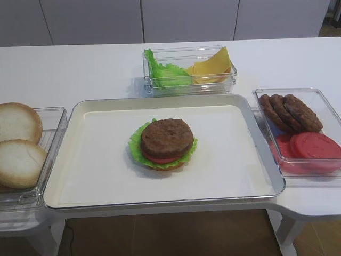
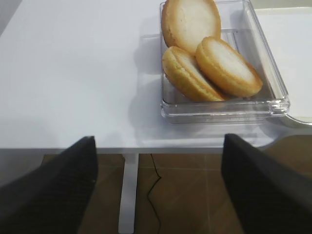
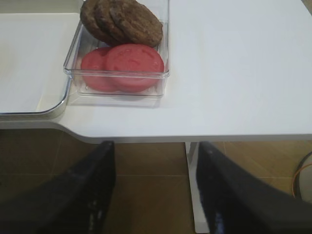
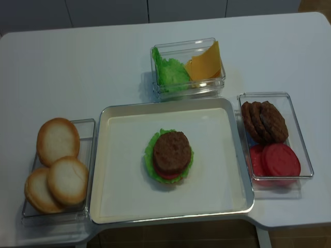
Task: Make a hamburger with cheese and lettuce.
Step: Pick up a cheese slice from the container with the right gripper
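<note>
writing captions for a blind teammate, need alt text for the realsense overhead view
A half-built hamburger, patty on top, sits mid-tray. Clear bins surround it: bun halves left, lettuce and cheese behind, patties and tomato slices right.

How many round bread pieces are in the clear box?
3. All three bun halves lie in the clear box left of the tray: one at the back, one front right, one front left partly underneath. More could be hidden below.
</note>
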### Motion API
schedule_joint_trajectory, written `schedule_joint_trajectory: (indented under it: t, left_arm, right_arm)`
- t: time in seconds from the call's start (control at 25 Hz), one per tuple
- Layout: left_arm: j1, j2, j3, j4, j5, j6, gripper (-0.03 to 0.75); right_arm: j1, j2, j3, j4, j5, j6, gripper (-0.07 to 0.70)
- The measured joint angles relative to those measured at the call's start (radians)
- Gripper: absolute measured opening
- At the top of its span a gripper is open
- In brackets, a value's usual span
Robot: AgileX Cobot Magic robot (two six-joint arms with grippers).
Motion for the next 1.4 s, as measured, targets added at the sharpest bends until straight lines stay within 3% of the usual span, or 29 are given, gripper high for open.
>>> schedule_joint_trajectory:
  t: [1.4]
  left_arm:
    - [0.000,0.000,0.000,0.000,0.000,0.000,0.580]
  right_arm:
    - [0.000,0.000,0.000,0.000,0.000,0.001,0.405]
